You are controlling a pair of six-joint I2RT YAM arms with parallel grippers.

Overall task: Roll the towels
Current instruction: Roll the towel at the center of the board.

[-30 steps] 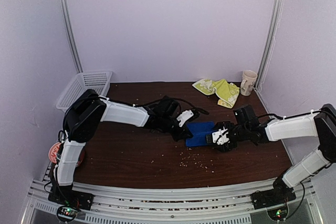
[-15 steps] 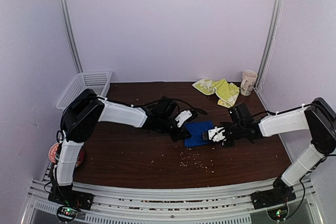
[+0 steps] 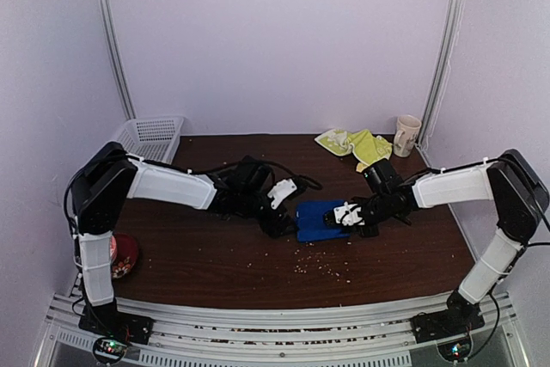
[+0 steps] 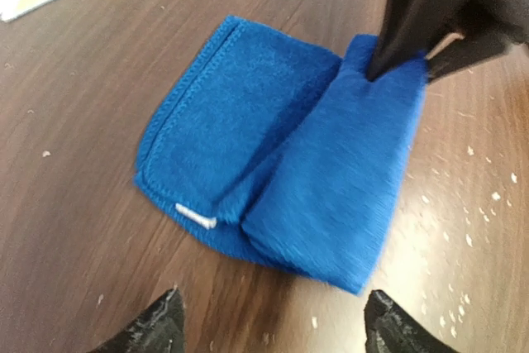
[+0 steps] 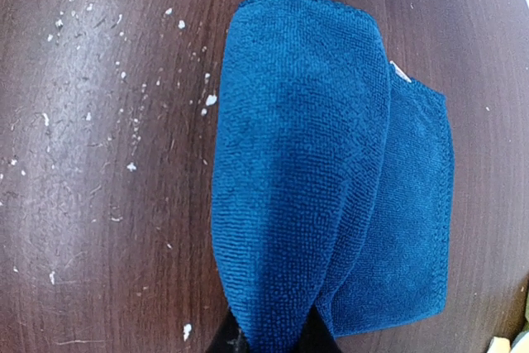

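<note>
the blue towel (image 3: 316,221) is found near the middle of the table (image 3: 215,277), a little toward the right edge. it is partly folded: a thick flap is laid over a flat layer, and a strip of that layer is left uncovered along one side. a small white tag (image 4: 196,217) is seen at the hem, at the end nearest the left hand (image 3: 277,226).

the right hand (image 3: 345,215) is closed on one end of the folded flap. in the right wrist view the cloth is seen pinched between its two dark fingers at the bottom edge, and in the left wrist view the same grip is shown from the opposite end.

the left hand is spread wide and nothing is held in it. its two fingertips are seen well apart at the bottom of the left wrist view, with bare table between them, just short of the towel and not touching it.

the yellow-green towel (image 3: 357,145) is left crumpled at the far right corner of the table, just beside a mug (image 3: 406,135). a white basket (image 3: 142,139) is set at the far left corner. pale crumbs (image 3: 322,268) are scattered over the wood between the blue towel and the near edge.
</note>
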